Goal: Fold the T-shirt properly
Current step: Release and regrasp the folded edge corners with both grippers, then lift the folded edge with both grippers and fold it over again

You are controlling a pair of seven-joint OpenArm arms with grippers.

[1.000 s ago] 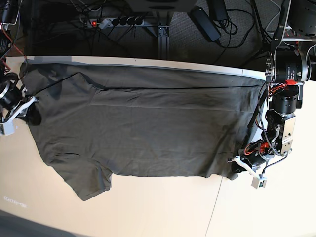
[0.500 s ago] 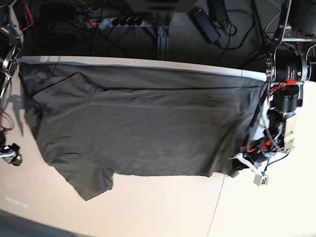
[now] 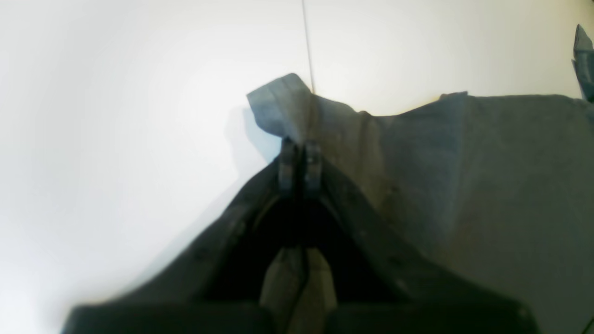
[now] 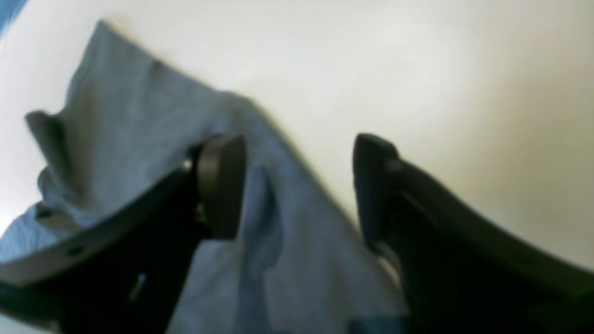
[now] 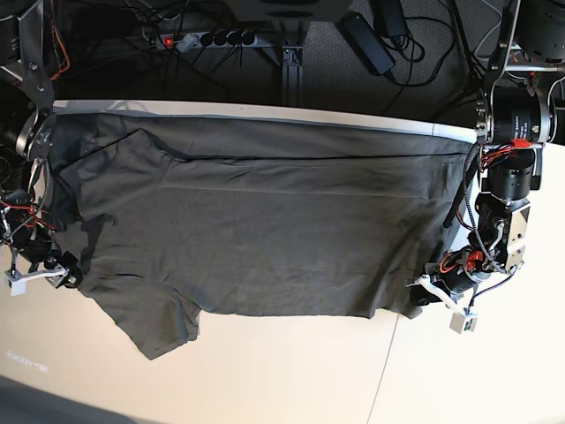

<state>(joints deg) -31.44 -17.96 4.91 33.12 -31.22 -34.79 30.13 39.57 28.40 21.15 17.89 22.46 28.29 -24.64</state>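
Observation:
The dark olive-grey T-shirt (image 5: 265,221) lies spread flat across the pale table (image 5: 291,380), one sleeve (image 5: 163,327) pointing toward the front edge. My left gripper (image 5: 422,296) is at the shirt's front right hem corner. In the left wrist view it (image 3: 299,155) is shut on that raised corner of the shirt (image 3: 464,162). My right gripper (image 5: 55,274) is at the shirt's left edge. In the right wrist view it (image 4: 297,185) is open, low over the shirt's edge (image 4: 139,139), with cloth between and under the fingers (image 4: 220,185).
A power strip (image 5: 207,39) and cables lie on the dark floor behind the table. A thin table seam (image 5: 384,371) runs from the hem corner to the front edge. Bare table shows in front of the shirt and at right (image 5: 494,380).
My right arm has swung down the table's left side and come in to the shirt's left edge. The left gripper has stayed on the hem corner.

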